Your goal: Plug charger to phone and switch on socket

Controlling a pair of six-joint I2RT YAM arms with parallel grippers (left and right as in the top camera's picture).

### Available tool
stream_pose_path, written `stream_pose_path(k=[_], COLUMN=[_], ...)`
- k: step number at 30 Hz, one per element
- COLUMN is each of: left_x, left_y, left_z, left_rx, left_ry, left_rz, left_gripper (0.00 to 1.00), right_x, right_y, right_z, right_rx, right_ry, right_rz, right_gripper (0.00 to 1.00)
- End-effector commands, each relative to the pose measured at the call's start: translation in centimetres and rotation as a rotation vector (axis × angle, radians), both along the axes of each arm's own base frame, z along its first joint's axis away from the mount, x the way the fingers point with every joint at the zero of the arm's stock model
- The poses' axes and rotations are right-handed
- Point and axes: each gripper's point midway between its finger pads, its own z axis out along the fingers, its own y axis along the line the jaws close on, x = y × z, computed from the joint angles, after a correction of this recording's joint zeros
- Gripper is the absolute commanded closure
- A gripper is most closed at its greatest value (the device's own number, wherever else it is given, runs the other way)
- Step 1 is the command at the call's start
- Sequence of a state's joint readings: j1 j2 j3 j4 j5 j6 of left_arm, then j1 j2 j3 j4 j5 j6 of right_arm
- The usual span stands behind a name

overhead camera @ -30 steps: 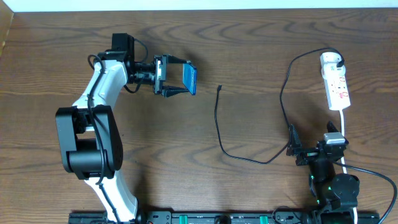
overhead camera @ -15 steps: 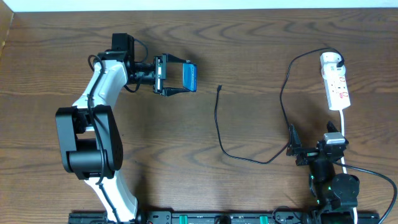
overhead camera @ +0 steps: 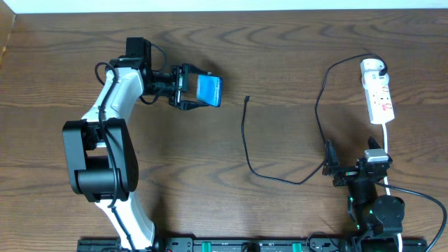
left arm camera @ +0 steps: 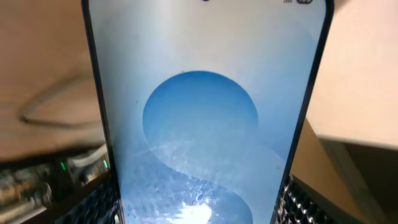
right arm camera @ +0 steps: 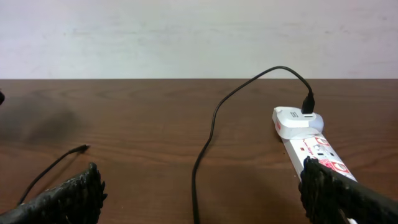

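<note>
The left gripper [overhead camera: 198,89] is squeezing the phone [overhead camera: 208,91] between its two fingers [left arm camera: 93,205], on the left side of the table [overhead camera: 294,49]. The blue screen is filling the left wrist view. The right gripper [overhead camera: 330,168] is staying wide apart at the front right, holding and touching nothing. The charger [overhead camera: 244,136] is lying on the table between the arms. Its tip is sitting near the phone, not touching it. Its other end is going into the socket [overhead camera: 378,94] at the far right.
</note>
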State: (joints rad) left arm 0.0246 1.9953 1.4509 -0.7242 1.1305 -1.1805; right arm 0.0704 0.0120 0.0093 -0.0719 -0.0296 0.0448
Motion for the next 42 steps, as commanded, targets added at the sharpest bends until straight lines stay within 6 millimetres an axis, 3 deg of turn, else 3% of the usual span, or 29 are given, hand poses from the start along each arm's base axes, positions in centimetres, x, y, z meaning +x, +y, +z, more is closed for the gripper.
stream_pose_path(k=[1,8,12,18,24,29,36,40,42], left_x=[1.2,1.7,0.8,0.4,0.4,0.4,0.4,0.4,0.4], left_y=[2.0,4.3,6.2,6.5,6.5,6.5,6.5,6.5,6.4], left_z=[-0.5,-2.7,-4.5,-5.1,-5.1,-5.1,-5.1,-5.1,-5.1], left_rx=[0.205,0.403,0.560,0.631,0.630,0.630,0.630,0.629,0.628], left_ry=[-0.129,-0.192,-0.171,-0.164,-0.163,-0.164,-0.163,-0.163,-0.161], left_rz=[0.004,-0.021,-0.055,-0.082,-0.082,-0.081,-0.081,-0.081,-0.080], left_gripper=[0.34,0.34,0.34,0.37,0.37,0.37,0.37,0.37,0.37], right_x=[0.0,0.0,0.0,0.0,-0.2,1.0,5.2,7.0,8.4], right_y=[-0.1,-0.1,-0.2,0.2,3.5,4.6,9.4,12.2,14.7], right_z=[-0.1,-0.1,0.2,-0.2,-0.4,2.3,7.2,7.7,6.5], right_rx=[0.010,0.010,0.003,0.005,0.057,0.123,0.221,0.377,0.444], right_ry=[0.002,0.001,-0.012,0.003,0.048,0.112,0.384,0.567,0.661], right_rz=[-0.006,-0.006,-0.010,0.015,0.205,0.256,0.518,0.664,0.731], right_gripper=[0.01,0.01,0.01,0.01,0.01,0.01,0.01,0.01,0.01])
